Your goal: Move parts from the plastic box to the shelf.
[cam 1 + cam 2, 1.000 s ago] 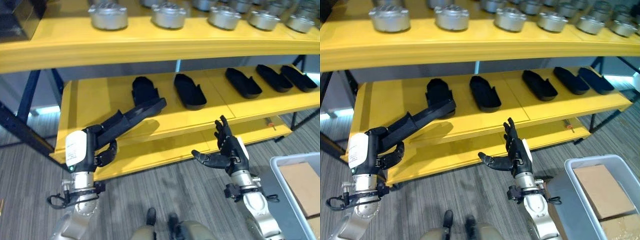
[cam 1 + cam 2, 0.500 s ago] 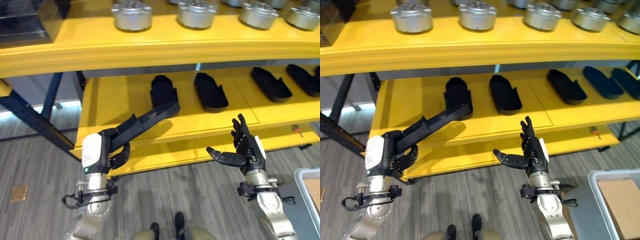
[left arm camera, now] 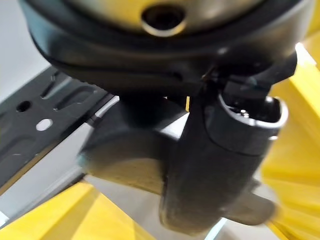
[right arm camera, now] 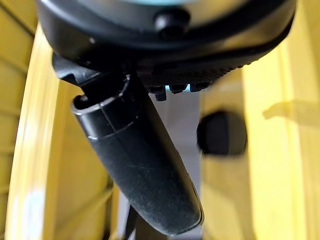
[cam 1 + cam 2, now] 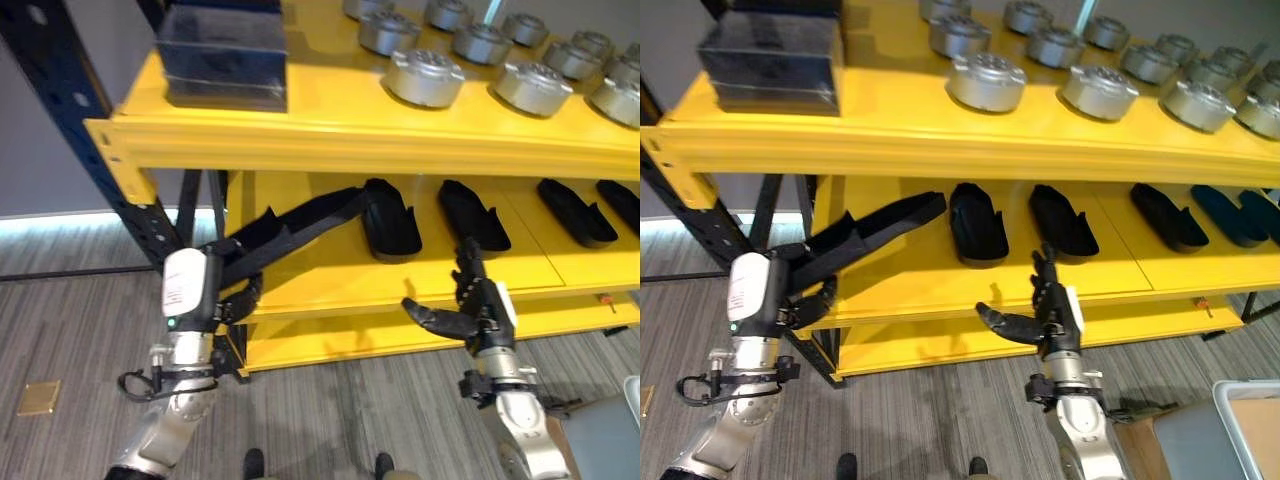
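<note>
Two hands show in front of a yellow shelf point(image 5: 330, 150). Robot's left hand point(image 5: 215, 290) has its fingers curled round one end of a long black part point(image 5: 290, 225); the part slants up from the hand toward the middle shelf board, and its far end lies just beside the nearest of the black parts point(image 5: 390, 215) already lying on that board. Whether that far end touches the board or the neighbouring part cannot be told. Robot's right hand point(image 5: 470, 305) is held up before the front edge of the same board, fingers straight and pointing up, thumb stretched out to the side, holding nothing.

Further along the middle board a row of black parts lies side by side, each apart from the next, among them one point(image 5: 475, 215) straight behind the right hand and another point(image 5: 572, 210) further to the right. On the top board stand round silver metal parts point(image 5: 425, 77) in rows, and a dark box point(image 5: 225, 55) sits at the board's left end. A dark blue upright point(image 5: 85, 120) carries the shelf at the left. At the lower right corner of the right eye view the rim of a pale plastic box point(image 5: 1240, 390) shows, standing on the grey floor point(image 5: 80, 330).
</note>
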